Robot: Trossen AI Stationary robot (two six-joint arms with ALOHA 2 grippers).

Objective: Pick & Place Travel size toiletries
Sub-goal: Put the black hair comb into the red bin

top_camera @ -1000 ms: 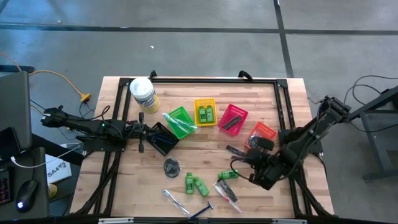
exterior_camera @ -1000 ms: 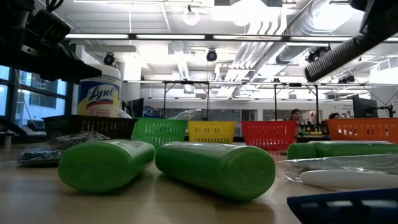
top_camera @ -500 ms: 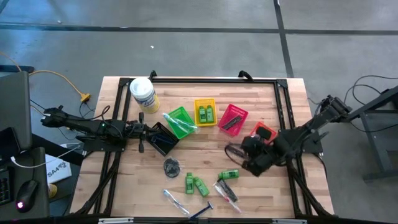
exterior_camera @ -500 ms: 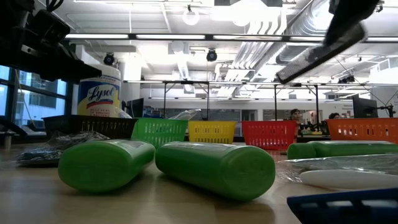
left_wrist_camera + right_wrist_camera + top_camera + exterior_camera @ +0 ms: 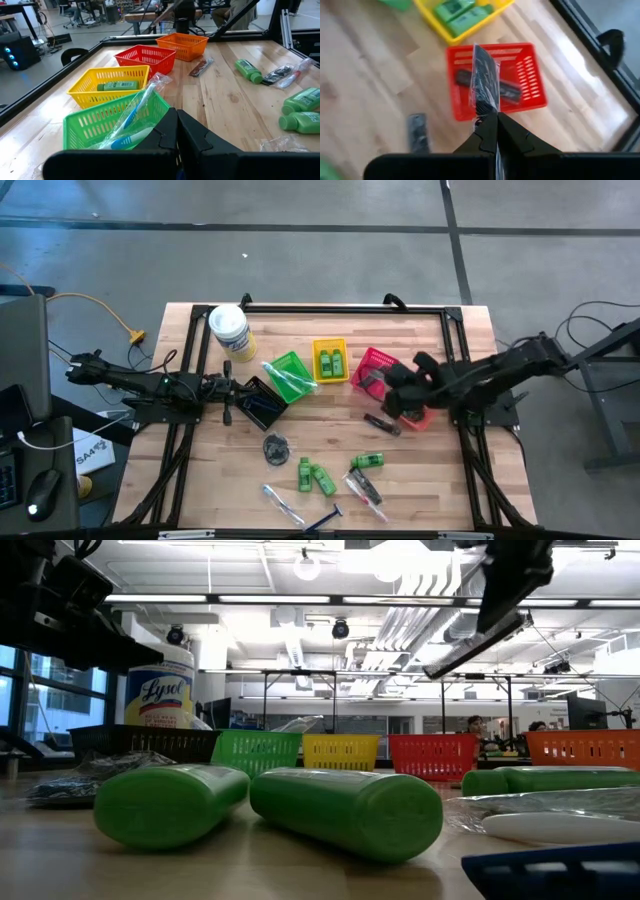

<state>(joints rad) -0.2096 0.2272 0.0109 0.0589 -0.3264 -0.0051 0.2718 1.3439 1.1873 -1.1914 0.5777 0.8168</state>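
Hovering above the red basket (image 5: 496, 80), the right gripper (image 5: 487, 127) pinches a wrapped black comb (image 5: 485, 80) between closed fingers; another comb (image 5: 490, 87) lies inside the basket. The left gripper (image 5: 176, 131), fingers together and empty, waits beside the green basket (image 5: 105, 117).

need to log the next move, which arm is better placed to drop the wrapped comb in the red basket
Right. The right gripper is shut on the wrapped comb and hangs above the red basket. The left gripper is shut, holds nothing, and sits by the green basket, farther off.
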